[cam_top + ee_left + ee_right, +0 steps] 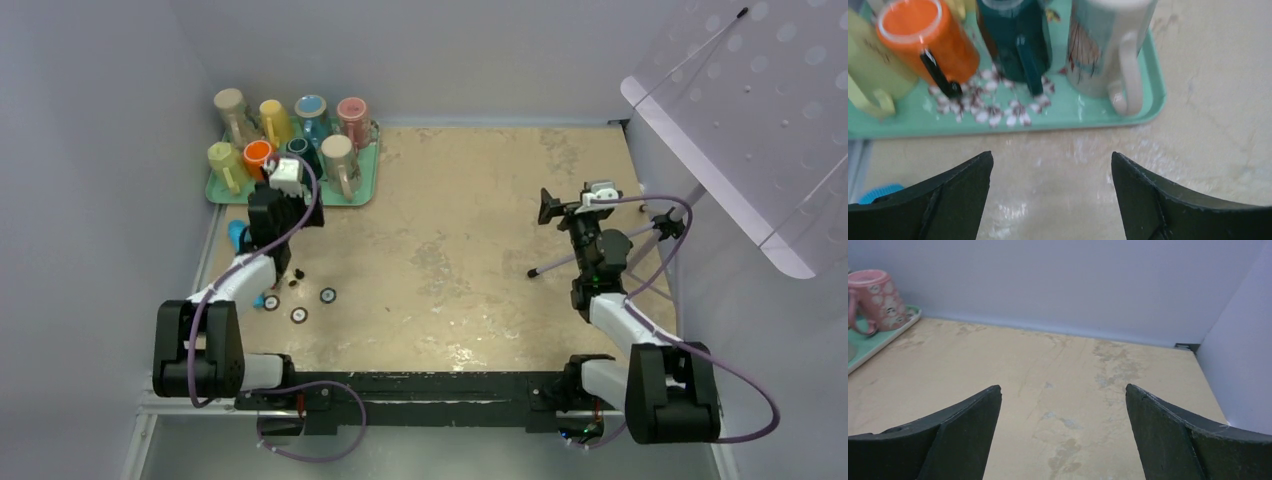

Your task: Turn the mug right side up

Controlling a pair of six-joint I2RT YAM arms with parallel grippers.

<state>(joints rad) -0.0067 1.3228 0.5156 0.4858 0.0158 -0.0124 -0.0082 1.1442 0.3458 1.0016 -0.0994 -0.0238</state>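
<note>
the tray [1148, 70] is seen in mint green, printed with small white and maroon flowers, and on it an orange mug [918, 37] with a black handle, a dark teal mug [1015, 37], a pale yellow-green mug [868, 65] and a cream mug [1100, 50] marked with a teal and brown drawing are shown. at the far right of the tray a pink mug [875, 292] is covered with pale round motifs. the table [1063, 385] is mottled in sandy beige.

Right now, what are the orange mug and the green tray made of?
Orange mug: probably glazed ceramic, because its side is shiny with bright streaks of light. Tray: looks like smooth plastic, maybe melamine. It has a thin rolled rim, a soft sheen and printed flowers. Neither is certain from looks alone.
</note>
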